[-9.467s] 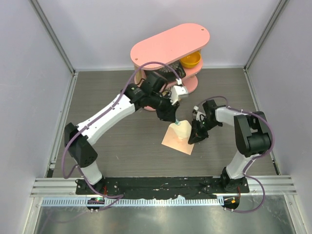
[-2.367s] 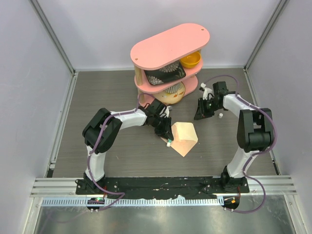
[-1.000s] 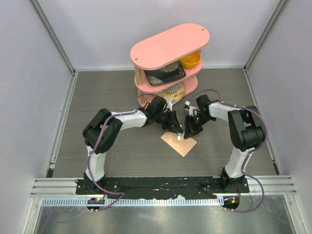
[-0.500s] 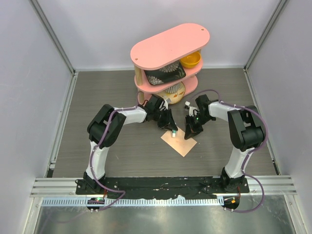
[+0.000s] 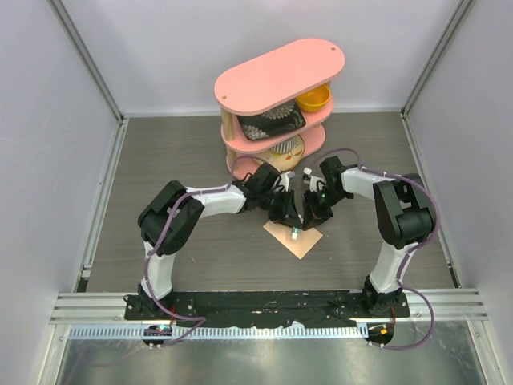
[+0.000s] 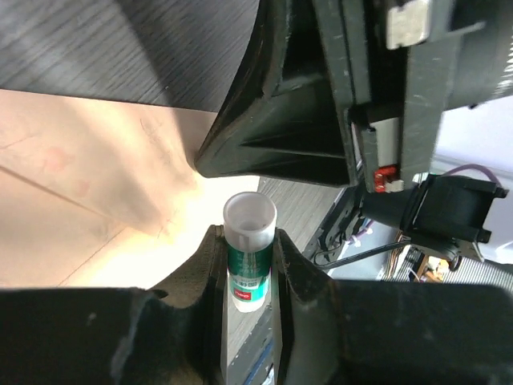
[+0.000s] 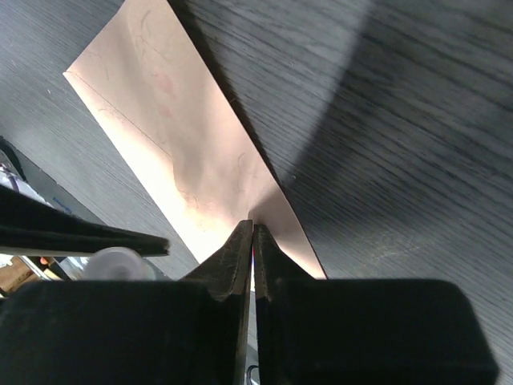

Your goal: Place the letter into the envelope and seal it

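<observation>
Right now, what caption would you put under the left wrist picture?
Left tool grips a glue stick over the peach envelope.

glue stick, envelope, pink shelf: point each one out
glue stick [image 6: 249, 265], left wrist view, on its green label
envelope [image 7: 180, 136], right wrist view, on its flat face
pink shelf [image 5: 280, 70], top external view, on its top board

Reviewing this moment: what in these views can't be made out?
- Letter: in no view; whether it is inside the envelope cannot be told.
- Flap seal: top external, the left gripper and right gripper cover the envelope's far edge.
- Glue stick label: left wrist, mostly sunk between the jaws.
- Right wrist: whether the shut jaws pinch the envelope or press on it is unclear.
</observation>
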Available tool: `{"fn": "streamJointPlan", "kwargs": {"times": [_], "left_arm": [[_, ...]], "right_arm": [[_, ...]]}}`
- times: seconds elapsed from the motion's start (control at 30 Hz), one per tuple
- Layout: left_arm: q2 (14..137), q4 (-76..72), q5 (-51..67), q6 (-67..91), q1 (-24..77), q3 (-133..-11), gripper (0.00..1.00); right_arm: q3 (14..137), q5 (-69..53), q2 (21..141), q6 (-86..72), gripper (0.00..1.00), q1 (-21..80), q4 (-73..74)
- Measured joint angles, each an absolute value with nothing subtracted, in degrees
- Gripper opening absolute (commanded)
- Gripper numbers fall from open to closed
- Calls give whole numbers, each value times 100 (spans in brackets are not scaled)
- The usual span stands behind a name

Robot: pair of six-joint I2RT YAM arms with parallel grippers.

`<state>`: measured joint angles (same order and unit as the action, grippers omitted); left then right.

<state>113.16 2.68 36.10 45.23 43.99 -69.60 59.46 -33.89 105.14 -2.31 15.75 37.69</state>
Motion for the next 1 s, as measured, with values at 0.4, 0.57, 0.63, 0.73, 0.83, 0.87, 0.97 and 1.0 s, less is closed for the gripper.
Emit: {"fn": "streamJointPlan", "kwargs": {"times": [0.4, 0.57, 0.63, 0.73, 0.83, 0.87, 0.97, 1.0], "left_arm": [[11769, 499, 3693, 4403, 4230, -6978, 0], [11625, 939, 3686, 4049, 3951, -6971, 0], [11542, 1120, 3618, 3911, 3861, -6967, 0], [11378, 1216, 3627, 3804, 3736, -6871, 0], [11170, 1177, 3750, 3850, 3669, -6720, 0], [11063, 1140, 3800, 3876, 3664, -6652, 0], [10895, 1037, 3905, 3922, 3717, -6617, 0], [10871, 969, 3924, 3959, 3752, -6622, 0]], "right_arm": [[5850, -3511, 10514, -333, 9, 1577, 3747], [5811, -3570, 10514, -377, 9, 1577, 3728], [5811, -3577, 10514, -423, 9, 1575, 3719], [5789, -3658, 10514, -493, 10, 1570, 3673], [5732, -3879, 10508, -526, 11, 1575, 3568], [5704, -3977, 10481, -569, 11, 1575, 3546], [5655, -4213, 10298, -668, 12, 1573, 3564], [5655, -4270, 10197, -694, 12, 1566, 3557]]}}
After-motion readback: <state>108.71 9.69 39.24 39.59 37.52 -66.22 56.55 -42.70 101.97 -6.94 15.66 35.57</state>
